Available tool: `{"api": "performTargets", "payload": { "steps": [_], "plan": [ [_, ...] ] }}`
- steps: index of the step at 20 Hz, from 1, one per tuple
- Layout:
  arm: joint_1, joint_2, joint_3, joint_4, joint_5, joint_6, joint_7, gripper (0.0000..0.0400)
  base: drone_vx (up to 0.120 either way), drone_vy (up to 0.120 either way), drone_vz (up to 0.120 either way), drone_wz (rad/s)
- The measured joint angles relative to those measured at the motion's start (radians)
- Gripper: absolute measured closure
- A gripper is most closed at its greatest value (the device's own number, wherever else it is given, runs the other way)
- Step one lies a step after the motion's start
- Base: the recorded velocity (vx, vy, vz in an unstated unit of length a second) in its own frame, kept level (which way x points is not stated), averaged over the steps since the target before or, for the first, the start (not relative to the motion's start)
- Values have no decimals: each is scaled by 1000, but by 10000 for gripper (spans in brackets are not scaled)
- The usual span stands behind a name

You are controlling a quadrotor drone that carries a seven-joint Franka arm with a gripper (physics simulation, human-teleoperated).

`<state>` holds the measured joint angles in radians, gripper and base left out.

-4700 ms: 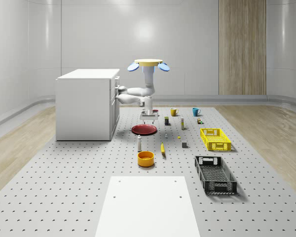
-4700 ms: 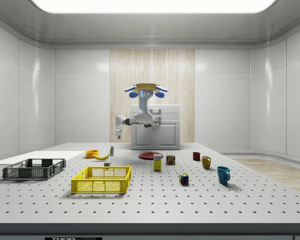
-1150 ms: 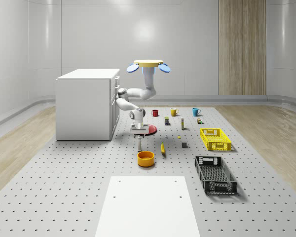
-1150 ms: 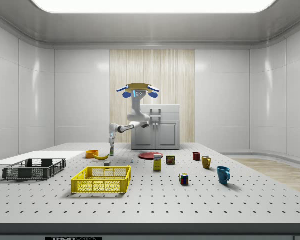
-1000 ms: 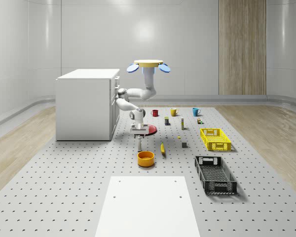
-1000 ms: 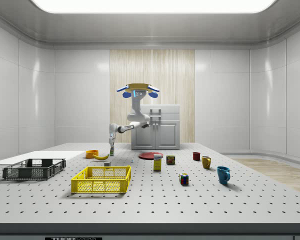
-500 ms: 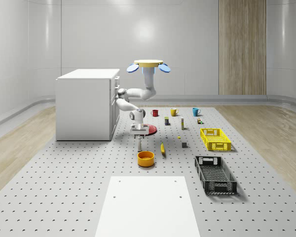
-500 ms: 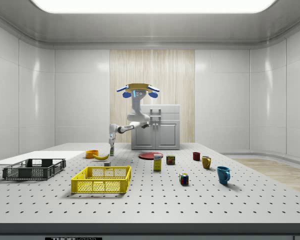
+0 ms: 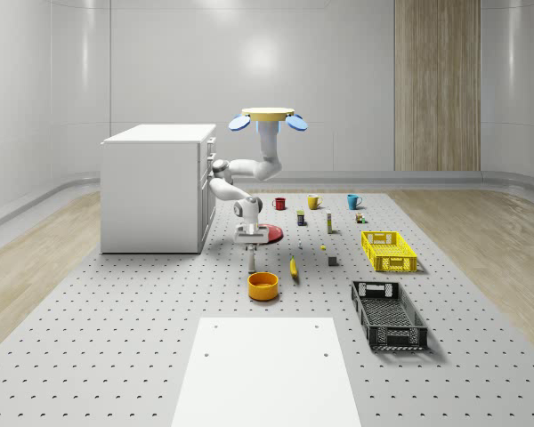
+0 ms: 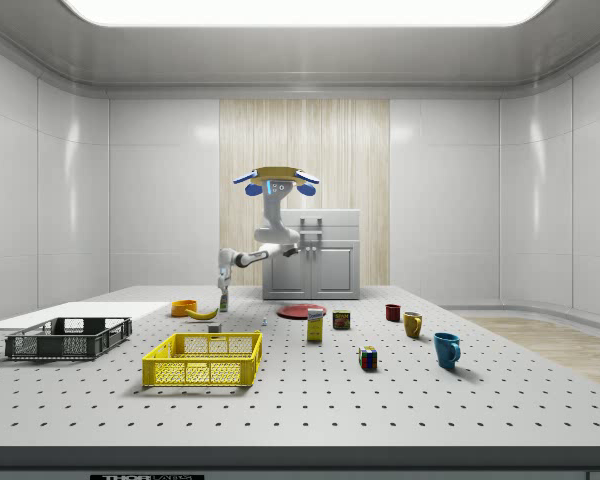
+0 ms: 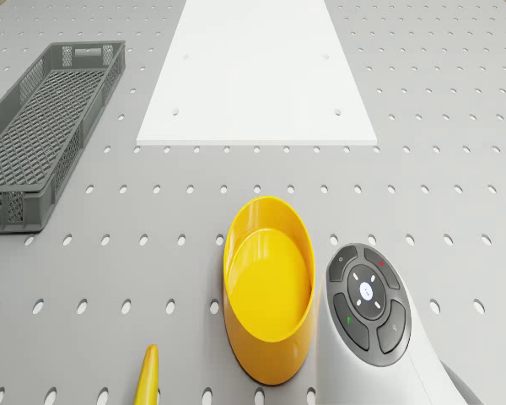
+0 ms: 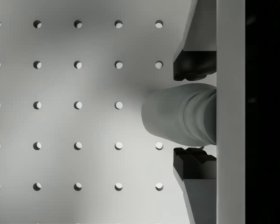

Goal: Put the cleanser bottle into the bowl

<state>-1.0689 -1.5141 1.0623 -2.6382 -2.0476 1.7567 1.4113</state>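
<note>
The cleanser bottle (image 9: 252, 260) stands upright on the perforated table, just behind the orange-yellow bowl (image 9: 262, 286). The drone (image 9: 269, 116) hovers above the table beside the white cabinet, its arm bent down to the bottle. My gripper (image 9: 251, 245) sits over the bottle's top. In the wrist view the two dark finger pads (image 12: 194, 70) stand clear on either side of the grey bottle (image 12: 177, 114), so my gripper (image 12: 194, 114) is still open around it. The side view has the bottle (image 10: 223, 301) to the right of the bowl (image 10: 184, 307). The bowl (image 11: 267, 287) lies beside the arm's wrist housing.
A banana (image 9: 294, 267) lies right of the bottle and a red plate (image 9: 269, 233) behind it. The cabinet (image 9: 156, 187) stands at the whole-scene view's left. A yellow crate (image 9: 388, 250), a black crate (image 9: 388, 313) and a white sheet (image 9: 267, 369) lie nearer the front.
The fingers have not closed on the bottle within the last half second. Over the longer span the arm came down from above the red plate to the bottle.
</note>
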Motion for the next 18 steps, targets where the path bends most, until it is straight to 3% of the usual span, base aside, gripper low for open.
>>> {"api": "performTargets", "payload": {
  "steps": [3, 11, 18],
  "plan": [
    [0, 1, -1, 0, -1, 0, 0, 245, 0, 0, 0, 0],
    [3, 2, 5, -4, -2, -7, 3, 245, 0, 0, 0, 0],
    [25, -8, 71, -41, 58, -42, -1, 246, 0, 0, 0, 0]
  ]
}}
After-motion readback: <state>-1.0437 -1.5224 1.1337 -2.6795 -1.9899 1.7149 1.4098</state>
